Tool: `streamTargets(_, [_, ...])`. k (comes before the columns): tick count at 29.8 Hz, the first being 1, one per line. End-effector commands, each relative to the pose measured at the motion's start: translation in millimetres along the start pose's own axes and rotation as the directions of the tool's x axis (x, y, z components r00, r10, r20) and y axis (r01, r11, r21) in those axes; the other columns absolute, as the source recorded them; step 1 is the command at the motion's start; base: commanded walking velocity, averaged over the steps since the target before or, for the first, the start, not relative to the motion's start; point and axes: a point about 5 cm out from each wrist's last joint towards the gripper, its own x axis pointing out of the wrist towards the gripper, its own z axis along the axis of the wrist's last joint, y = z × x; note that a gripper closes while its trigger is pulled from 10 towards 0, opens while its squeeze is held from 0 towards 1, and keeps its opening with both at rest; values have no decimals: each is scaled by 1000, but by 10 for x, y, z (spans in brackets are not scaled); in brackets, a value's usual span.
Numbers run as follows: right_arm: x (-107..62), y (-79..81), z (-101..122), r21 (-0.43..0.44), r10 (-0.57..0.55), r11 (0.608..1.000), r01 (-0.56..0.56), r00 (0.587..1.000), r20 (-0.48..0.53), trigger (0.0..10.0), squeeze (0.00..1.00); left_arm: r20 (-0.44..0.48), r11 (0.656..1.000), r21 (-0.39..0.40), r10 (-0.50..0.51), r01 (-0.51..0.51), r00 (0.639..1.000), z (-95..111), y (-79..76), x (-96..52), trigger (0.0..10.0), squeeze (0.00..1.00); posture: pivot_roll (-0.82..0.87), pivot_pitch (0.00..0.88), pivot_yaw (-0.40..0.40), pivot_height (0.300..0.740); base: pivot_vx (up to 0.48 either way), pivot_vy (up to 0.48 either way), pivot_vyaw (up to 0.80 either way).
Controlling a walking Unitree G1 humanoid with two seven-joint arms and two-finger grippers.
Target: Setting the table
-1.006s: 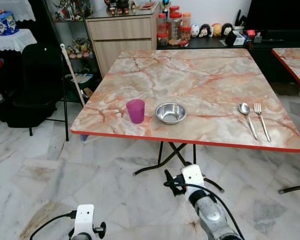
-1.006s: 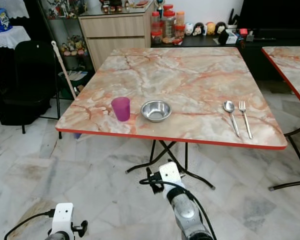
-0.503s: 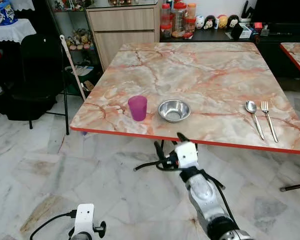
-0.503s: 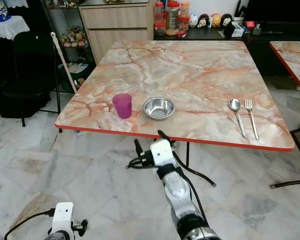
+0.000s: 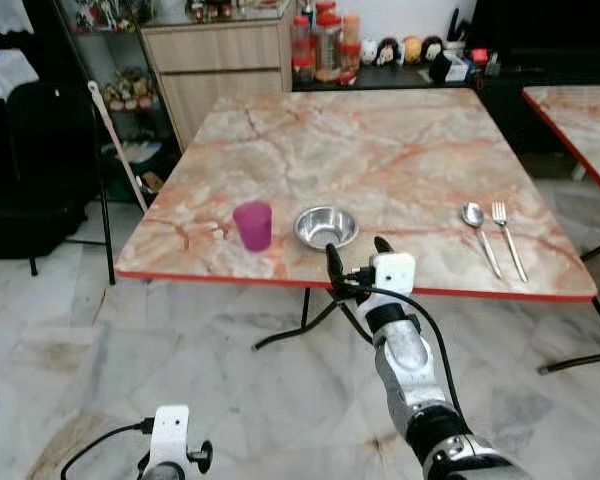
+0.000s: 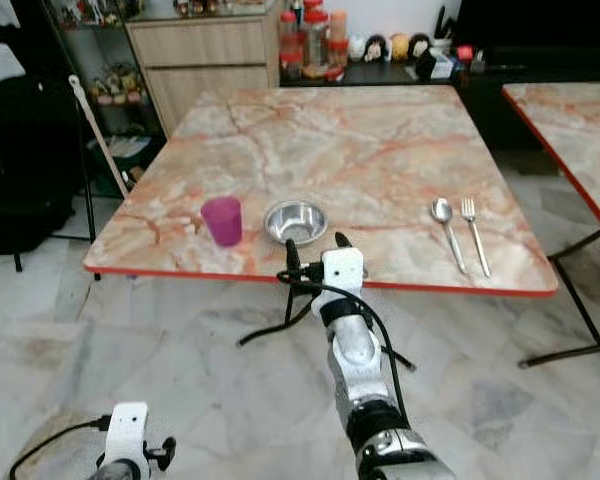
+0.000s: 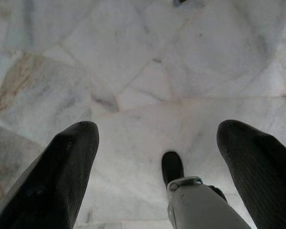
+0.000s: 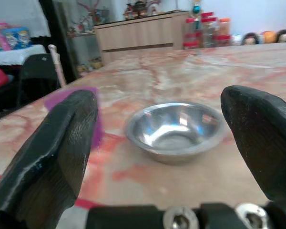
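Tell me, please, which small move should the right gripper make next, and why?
Probably ease forward over the table edge toward the steel bowl. The right gripper is open, raised at the near edge and aimed at the bowl, with a gap between them.

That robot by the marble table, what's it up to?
It is setting the table. Its right gripper is raised at the near edge of the table, fingers open, pointing at a steel bowl. Nothing is held. A purple cup stands to the bowl's left, a spoon and fork lie to its right. The left gripper hangs idle, open, over the floor.
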Motion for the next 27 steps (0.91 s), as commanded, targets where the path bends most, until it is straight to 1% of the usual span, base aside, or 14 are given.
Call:
streamTargets(1, [69, 72, 65, 19, 18, 1000, -19, 1000, 17, 10000, 0, -6, 1000, 20, 9, -9, 1000, -24, 43, -8, 10000, 0, 22, 0, 59, 736, 247, 0, 0])
streamTargets(7, [88, 110, 48, 31, 29, 999, -29, 1000, -8, 10000, 0, -8, 1000, 22, 9, -9, 1000, -32, 45, -11, 10000, 0, 23, 0, 59, 736, 251, 0, 0])
streamTargets(9, [94, 128, 89, 29, 43, 999, -44, 999, 29, 10000, 0, -9, 1000, 28, 10, -9, 1000, -35, 54, -12, 10000, 0, 26, 0, 55, 736, 272, 0, 0])
streamTargets(10, [93, 130, 91, 28, 44, 999, -45, 999, 32, 10000, 0, -9, 1000, 28, 10, -10, 1000, -35, 57, -12, 10000, 0, 26, 0, 55, 736, 274, 0, 0])
streamTargets(22, [113, 147, 115, 31, 52, 998, -54, 998, 39, 10000, 0, -6, 1000, 27, 9, -8, 1000, -28, 47, -10, 10000, 0, 27, 0, 52, 736, 274, 0, 0])
streamTargets(25, [110, 139, 96, 38, 47, 998, -48, 999, 23, 10000, 0, -7, 1000, 19, 13, -13, 1000, -35, 52, -12, 10000, 0, 30, 0, 48, 736, 276, 0, 0])
streamTargets(27, [109, 136, 86, 37, 47, 998, -47, 999, 15, 10000, 0, -7, 1000, 17, 15, -15, 1000, -36, 53, -12, 10000, 0, 32, 0, 46, 736, 277, 0, -566])
